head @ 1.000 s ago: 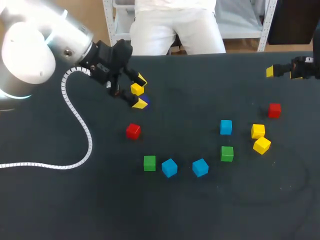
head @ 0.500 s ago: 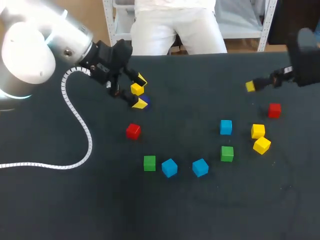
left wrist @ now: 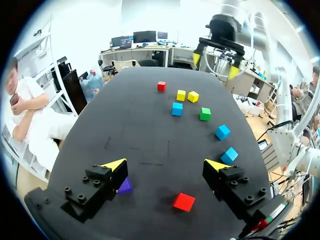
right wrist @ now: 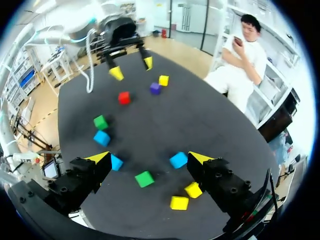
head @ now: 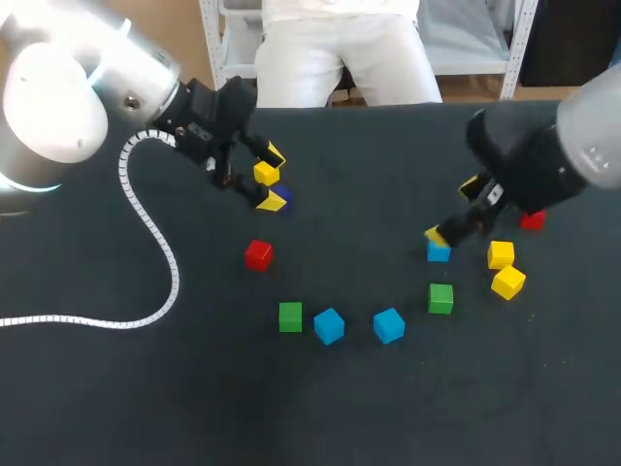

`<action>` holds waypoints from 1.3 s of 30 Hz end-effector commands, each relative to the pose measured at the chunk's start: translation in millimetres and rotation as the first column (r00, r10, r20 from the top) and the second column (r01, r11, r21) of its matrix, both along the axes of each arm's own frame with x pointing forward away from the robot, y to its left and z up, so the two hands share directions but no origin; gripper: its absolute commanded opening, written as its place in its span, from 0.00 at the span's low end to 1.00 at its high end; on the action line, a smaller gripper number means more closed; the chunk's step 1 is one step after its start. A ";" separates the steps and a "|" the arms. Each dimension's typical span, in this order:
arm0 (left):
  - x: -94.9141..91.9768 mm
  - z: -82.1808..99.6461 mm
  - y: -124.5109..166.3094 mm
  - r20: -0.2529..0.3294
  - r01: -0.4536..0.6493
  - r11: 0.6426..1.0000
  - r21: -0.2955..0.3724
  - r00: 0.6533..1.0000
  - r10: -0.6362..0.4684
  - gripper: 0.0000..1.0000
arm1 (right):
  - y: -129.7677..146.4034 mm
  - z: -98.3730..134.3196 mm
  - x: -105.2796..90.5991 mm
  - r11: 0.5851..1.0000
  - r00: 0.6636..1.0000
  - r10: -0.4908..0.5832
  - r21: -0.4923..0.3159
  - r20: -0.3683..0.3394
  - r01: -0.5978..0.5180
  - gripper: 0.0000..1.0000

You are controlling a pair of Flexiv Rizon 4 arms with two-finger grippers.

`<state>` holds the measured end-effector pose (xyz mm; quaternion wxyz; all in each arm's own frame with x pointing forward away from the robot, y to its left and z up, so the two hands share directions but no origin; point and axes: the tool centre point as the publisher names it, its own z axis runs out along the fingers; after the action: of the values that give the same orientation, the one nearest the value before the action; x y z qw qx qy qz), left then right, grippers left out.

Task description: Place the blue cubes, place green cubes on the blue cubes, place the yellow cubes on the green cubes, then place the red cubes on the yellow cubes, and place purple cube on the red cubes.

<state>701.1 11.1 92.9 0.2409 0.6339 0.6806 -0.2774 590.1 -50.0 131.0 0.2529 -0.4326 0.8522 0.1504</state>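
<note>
My left gripper [head: 273, 180] hangs open at the table's back left, beside a yellow cube [head: 266, 173] and the purple cube [head: 282, 197]. In its wrist view the purple cube [left wrist: 125, 186] lies by one finger and a red cube [left wrist: 184, 202] just under the open gripper [left wrist: 167, 164]. My right gripper [head: 454, 212] is open above a blue cube [head: 439, 250]; in its wrist view that cube [right wrist: 178, 160] sits near one fingertip, touching nothing. Two more blue cubes [head: 329, 325] [head: 389, 325] lie in front, flanked by two green cubes [head: 290, 316] [head: 441, 298].
Two yellow cubes [head: 501, 254] [head: 507, 282] lie to the right of the blue cube. A second red cube [head: 532, 220] shows partly behind my right arm. The left arm's white coiled cable [head: 146, 223] trails over the table's left side. The front of the dark table [head: 310, 417] is bare.
My right arm has swung in from the far right edge toward the middle and now hangs over the blue cube. The left arm and all the cubes have stayed put.
</note>
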 end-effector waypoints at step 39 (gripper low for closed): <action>0.1 -0.2 0.3 0.000 0.000 1.000 -0.001 1.000 0.000 1.00 | 26.3 -39.4 -76.3 0.681 0.680 0.732 -0.023 0.031 -0.732 1.00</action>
<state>701.1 11.1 92.9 0.2409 0.6339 0.6806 -0.2774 513.3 -12.2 103.1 0.1666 -0.6708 0.7010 0.1757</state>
